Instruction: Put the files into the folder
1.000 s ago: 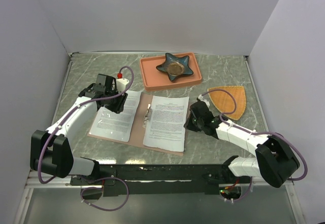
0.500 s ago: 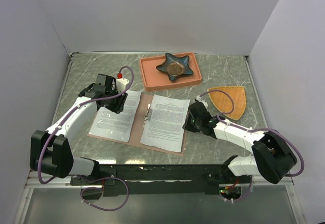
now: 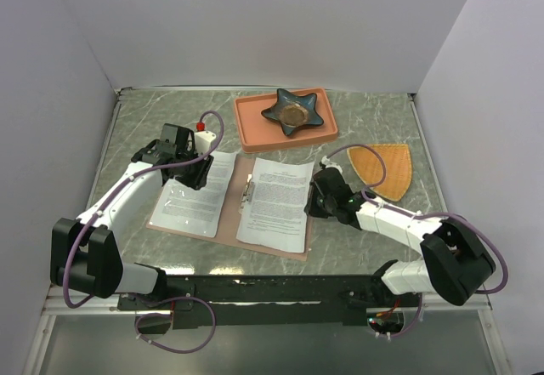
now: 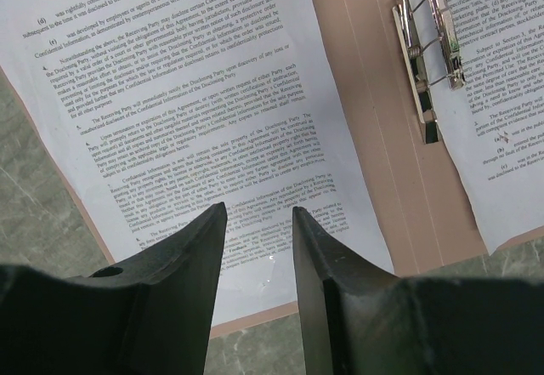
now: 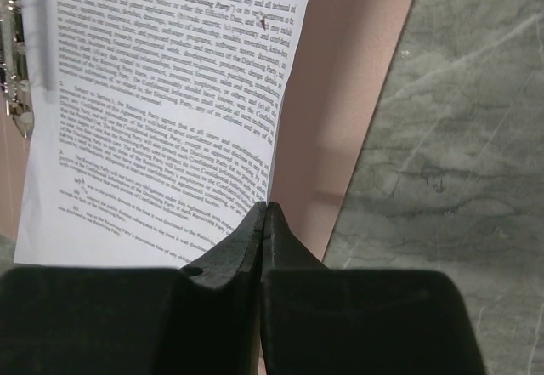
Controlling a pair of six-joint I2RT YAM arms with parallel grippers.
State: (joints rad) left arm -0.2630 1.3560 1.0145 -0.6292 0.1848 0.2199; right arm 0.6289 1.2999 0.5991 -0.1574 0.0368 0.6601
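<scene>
The pinkish-brown folder (image 3: pixel 228 215) lies open and flat, its silver clip (image 3: pixel 247 192) at the spine. One printed sheet (image 3: pixel 191 196) lies on its left half, another (image 3: pixel 276 205) on its right half. My left gripper (image 3: pixel 197 175) is open and hovers low over the left sheet (image 4: pixel 187 120), near that sheet's edge; the clip (image 4: pixel 425 52) shows to the right in that view. My right gripper (image 3: pixel 313 205) is shut at the right sheet's right edge. In the right wrist view the sheet's edge (image 5: pixel 161 94) runs into the closed tips (image 5: pixel 265 209), slightly lifted above the folder (image 5: pixel 340 94).
A salmon-orange tray (image 3: pixel 255 135) holding a dark star-shaped dish (image 3: pixel 293 111) stands behind the folder. An orange fan-shaped mat (image 3: pixel 387 167) lies at the right, with a cable loop over it. White walls close in three sides.
My right gripper has moved slightly left, and the right sheet has barely shifted. The left arm has not moved.
</scene>
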